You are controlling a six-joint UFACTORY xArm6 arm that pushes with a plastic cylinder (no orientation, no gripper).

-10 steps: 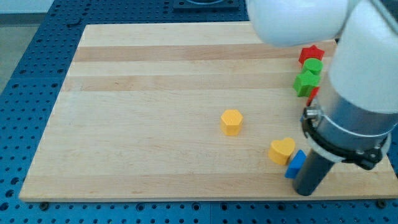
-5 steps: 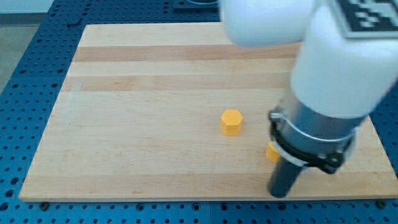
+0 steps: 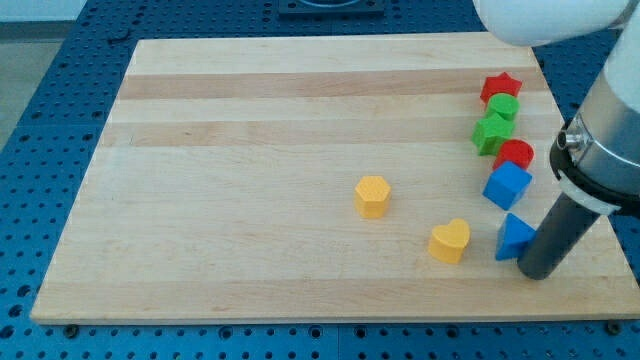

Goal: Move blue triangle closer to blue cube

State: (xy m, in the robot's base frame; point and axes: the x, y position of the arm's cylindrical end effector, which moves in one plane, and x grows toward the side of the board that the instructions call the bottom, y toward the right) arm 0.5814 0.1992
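The blue triangle point(image 3: 514, 238) lies near the board's bottom right. The blue cube point(image 3: 507, 185) stands just above it, a small gap between them. My tip point(image 3: 534, 274) rests on the board just right of and below the blue triangle, touching or nearly touching its right side. The dark rod rises from there to the arm at the view's right.
A red cylinder point(image 3: 515, 153), green star point(image 3: 490, 132), green cylinder point(image 3: 503, 106) and red star point(image 3: 500, 86) form a column above the blue cube. A yellow heart point(image 3: 451, 241) lies left of the triangle, a yellow hexagon point(image 3: 372, 196) further left. The board's right edge point(image 3: 590, 235) is close.
The arm swung left over the blocks, then back right. The blue triangle has moved right and up, nearer the blue cube. My tip now sits at the triangle's right.
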